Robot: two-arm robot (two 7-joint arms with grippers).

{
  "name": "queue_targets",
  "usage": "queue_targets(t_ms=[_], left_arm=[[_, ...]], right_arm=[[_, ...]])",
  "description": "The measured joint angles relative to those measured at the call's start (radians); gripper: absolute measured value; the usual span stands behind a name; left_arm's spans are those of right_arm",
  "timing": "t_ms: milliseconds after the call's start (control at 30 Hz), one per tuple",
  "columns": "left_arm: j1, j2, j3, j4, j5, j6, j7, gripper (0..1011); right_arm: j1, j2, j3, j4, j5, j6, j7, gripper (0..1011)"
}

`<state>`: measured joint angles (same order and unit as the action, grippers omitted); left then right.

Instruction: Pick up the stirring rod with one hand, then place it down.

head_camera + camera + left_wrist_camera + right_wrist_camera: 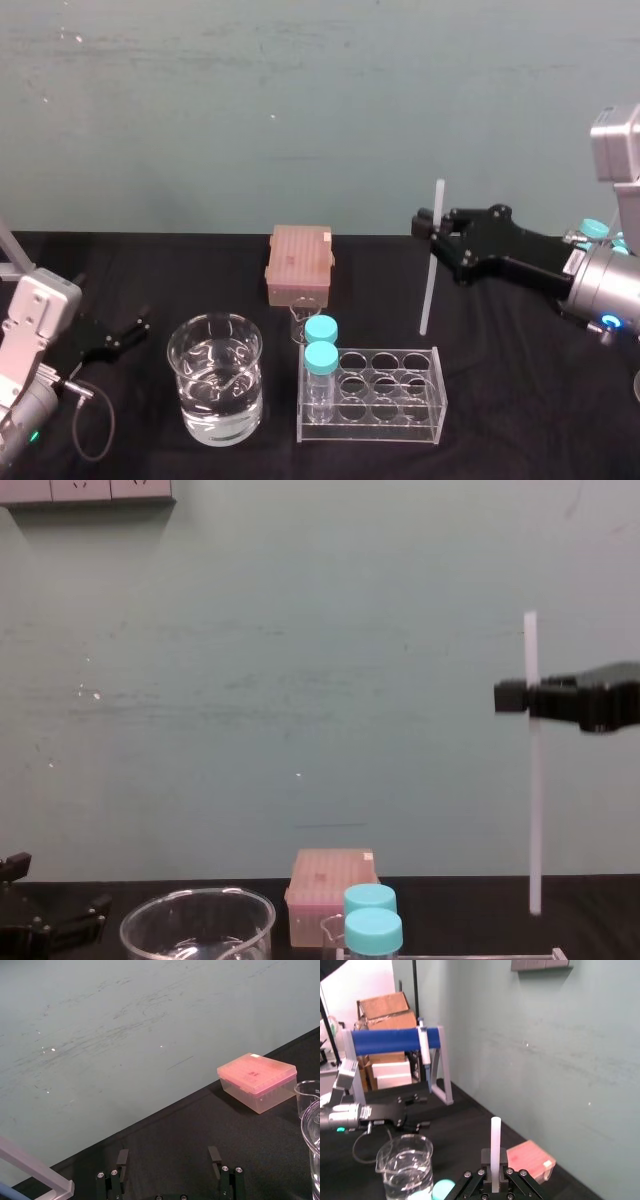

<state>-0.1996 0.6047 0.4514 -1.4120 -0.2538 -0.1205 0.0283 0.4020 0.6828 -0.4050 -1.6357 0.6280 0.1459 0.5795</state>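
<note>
Right gripper (494, 1159) pinches the upright stirring rod (535, 810) behind the rack (372, 434); the chest view shows its whole length. Left gripper (168, 1157) rests left of the rack, jaws spread.

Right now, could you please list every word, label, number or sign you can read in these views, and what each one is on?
No text can be read anywhere.
On the pink box: a small white patch at a lid corner, too small to read.
On the small beaker: faint marks on its wall, too blurred to read.
The stirring rod, held in the right end effector, and the blue vial caps are plain.
</note>
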Motion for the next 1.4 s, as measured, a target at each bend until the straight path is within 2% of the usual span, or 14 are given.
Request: queue_targets(t_ms=[200,733,1400], left_arm=[[0.0,0.0,0.0,0.0,0.0,0.0,0.0,1005],[0.0,0.0,0.0,0.0,0.0,0.0,0.0,1005],[0.0,0.0,0.0,0.0,0.0,0.0,0.0,1005]], right_arm=[[0.02,-0.013,0.007,0.001,0.006,0.001,-0.024,72],[0.057,-0.093,0.015,0.064,0.005,0.069,-0.154,72],[0.061,-0.118,0.026,0.077,-0.016,0.062,-0.164,72]])
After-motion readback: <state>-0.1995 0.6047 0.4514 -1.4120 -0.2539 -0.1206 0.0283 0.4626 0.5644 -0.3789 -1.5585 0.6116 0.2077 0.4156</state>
